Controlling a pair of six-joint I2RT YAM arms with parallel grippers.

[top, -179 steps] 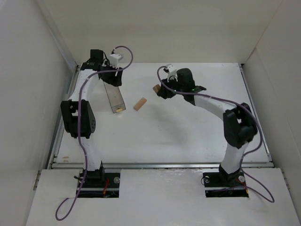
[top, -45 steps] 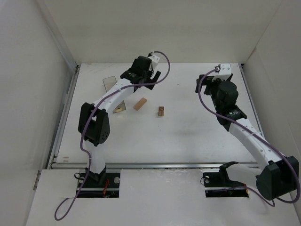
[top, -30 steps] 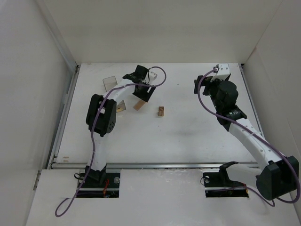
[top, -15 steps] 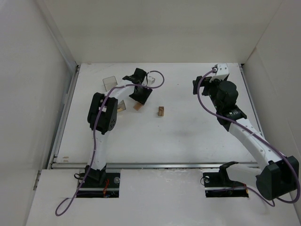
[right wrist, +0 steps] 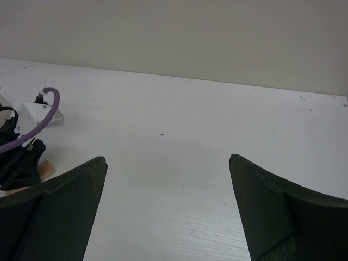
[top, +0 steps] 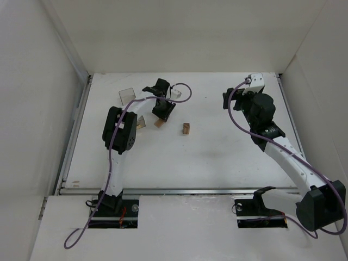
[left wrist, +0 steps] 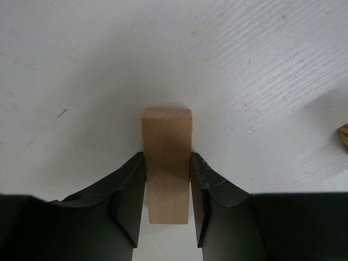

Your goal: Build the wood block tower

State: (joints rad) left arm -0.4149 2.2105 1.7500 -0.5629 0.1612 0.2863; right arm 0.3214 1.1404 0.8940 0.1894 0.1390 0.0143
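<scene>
Left claw [left wrist: 167,163]: came down, pinches long block [left wrist: 167,136], 9 o'clock of small block [top: 186,128].
Right claw [right wrist: 167,160]: wide, empty.
Means: maybe ready to stack.

Left gripper [left wrist: 167,160] clamps long block [left wrist: 167,130]; small block [top: 186,129] near right, clear container [top: 127,95] left; table [top: 217,152] centre open.

Figure: robot test cell, probably research lab. White table [top: 217,163] boxed by plain white panels [top: 190,32] at back and sides. Left arm [top: 117,136] and right arm [top: 288,157] bolted at near edge. Purple cables [top: 66,243] trailing from bases. Metal rail [top: 185,190] along table front.
</scene>
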